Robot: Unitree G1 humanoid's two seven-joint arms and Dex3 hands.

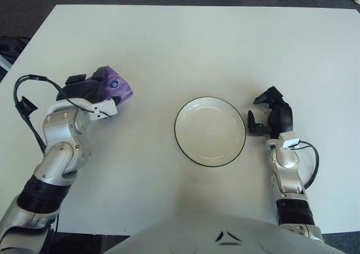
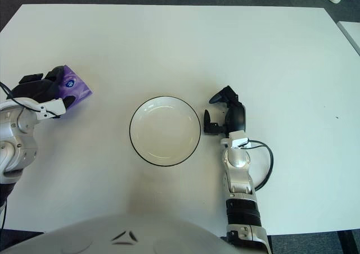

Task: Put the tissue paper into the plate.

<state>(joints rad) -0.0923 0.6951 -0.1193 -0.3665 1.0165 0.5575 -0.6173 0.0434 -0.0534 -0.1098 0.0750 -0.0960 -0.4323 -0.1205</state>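
The tissue paper is a small purple pack (image 1: 116, 86) at the left of the white table (image 1: 185, 46). My left hand (image 1: 90, 90) sits on the pack's left side with its black fingers curled around it; part of the pack is hidden under the hand. I cannot tell whether the pack rests on the table or is slightly raised. The plate (image 1: 210, 131) is a white round dish with a dark rim, empty, at the table's centre, well to the right of the pack. My right hand (image 1: 271, 114) is parked just right of the plate, fingers relaxed and holding nothing.
A black cable (image 1: 31, 94) loops off my left wrist near the table's left edge. Dark floor lies beyond the far edge. My own torso (image 1: 225, 237) covers the near edge.
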